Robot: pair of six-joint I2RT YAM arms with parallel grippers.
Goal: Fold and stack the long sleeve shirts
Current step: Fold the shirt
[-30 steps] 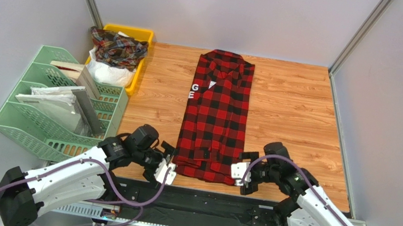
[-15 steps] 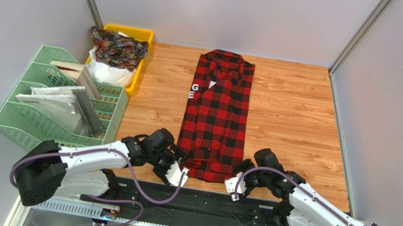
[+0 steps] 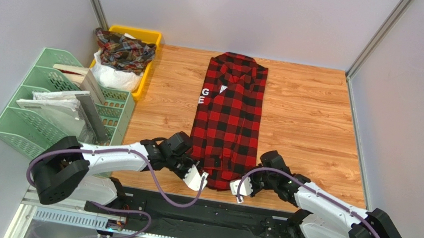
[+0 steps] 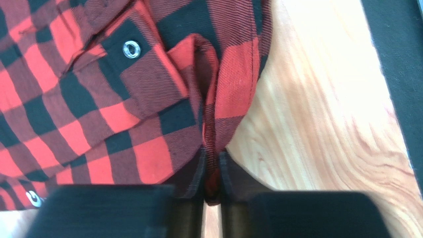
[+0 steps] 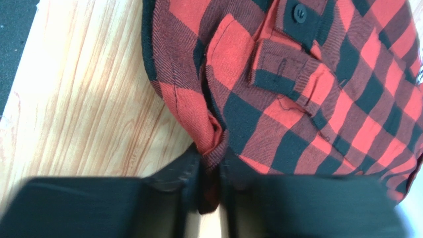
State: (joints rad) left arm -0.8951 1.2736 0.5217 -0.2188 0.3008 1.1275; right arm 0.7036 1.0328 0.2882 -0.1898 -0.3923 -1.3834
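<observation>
Red-and-black buffalo-check flannel shirt [image 3: 226, 121] lies folded into a long strip, collar far, on the light wooden counter [image 3: 311, 120], and I see my left hand [image 4: 212, 171] and right hand [image 5: 210, 171] each clamped on a bunched near hem corner.

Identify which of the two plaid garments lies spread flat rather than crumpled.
The bright red-and-black buffalo check shirt lies flat on the wooden table; the darker multicolour plaid garment is crumpled in the yellow plastic bin.
</observation>
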